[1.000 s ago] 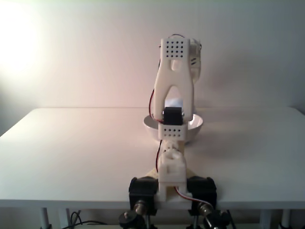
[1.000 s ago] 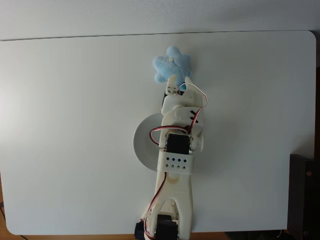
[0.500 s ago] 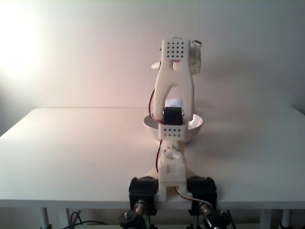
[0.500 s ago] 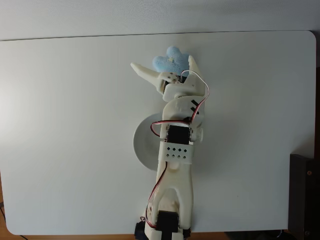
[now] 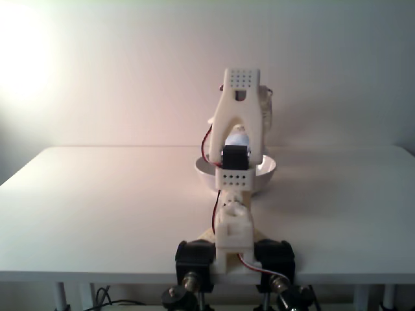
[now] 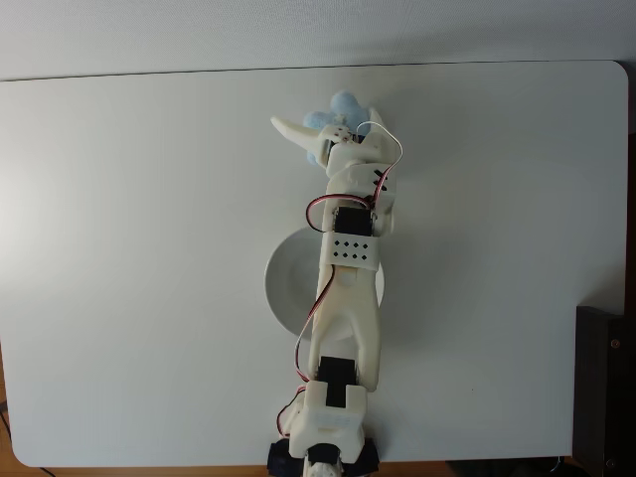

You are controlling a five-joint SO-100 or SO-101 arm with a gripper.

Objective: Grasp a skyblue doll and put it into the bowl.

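- Skyblue doll (image 6: 343,103): small, fluffy, pale blue; lying near the far edge of the bench, partly covered from above, shape mostly hidden.
- Bowl (image 6: 283,288): round, shallow, plain white; standing upright mid-bench, well apart from the doll, nearer the arm's base; interior hidden.

A strong warm glow is flooding in from the upper left in a fixed view, washing out the wall (image 5: 78,71) there and tinting the table (image 5: 97,214) pinkish, and the whole picture is looking soft. In a fixed view from above, cooler, even light is falling on the table (image 6: 129,298), with its left edge brightening slightly and only faint shadows lying beside the arm (image 6: 348,298).
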